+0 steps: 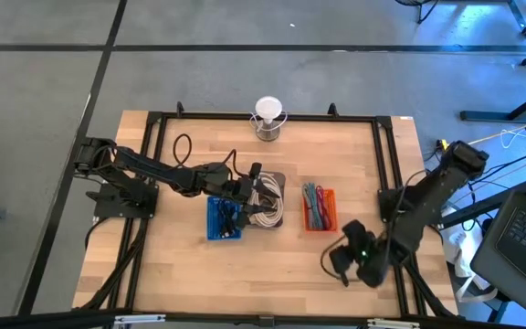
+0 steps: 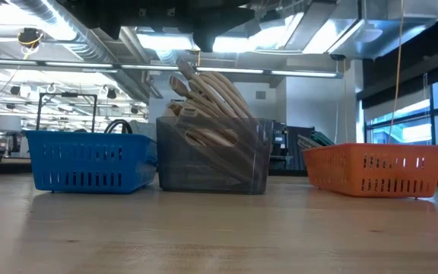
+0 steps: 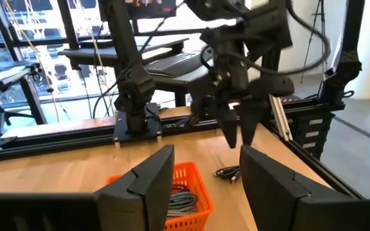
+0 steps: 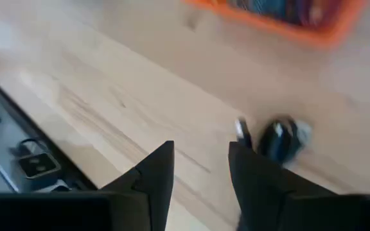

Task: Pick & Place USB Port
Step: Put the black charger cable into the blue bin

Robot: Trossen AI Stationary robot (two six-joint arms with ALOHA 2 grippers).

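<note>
A black coiled USB cable [image 4: 280, 138] lies on the wooden table near its right front, its plug [image 4: 241, 128] pointing away from the coil. It also shows in the left wrist view as the black cable [image 3: 227, 172], beyond the orange basket [image 3: 185, 189]. My right gripper [image 4: 201, 147] hangs open above the bare table beside the cable, with nothing between its fingers; in the high view the right gripper [image 1: 338, 263] is at the near right. My left gripper [image 3: 207, 157] stays open and level over the grey bin of white cables [image 1: 265, 201], holding nothing.
Three containers stand in a row mid-table: a blue basket [image 1: 224, 219], the grey bin [image 2: 213, 160] with white cables sticking out, and the orange basket [image 1: 318, 208] of coloured cables. A white cup-like object [image 1: 268, 117] stands at the far edge. Black frame rails [image 1: 391, 174] border the table.
</note>
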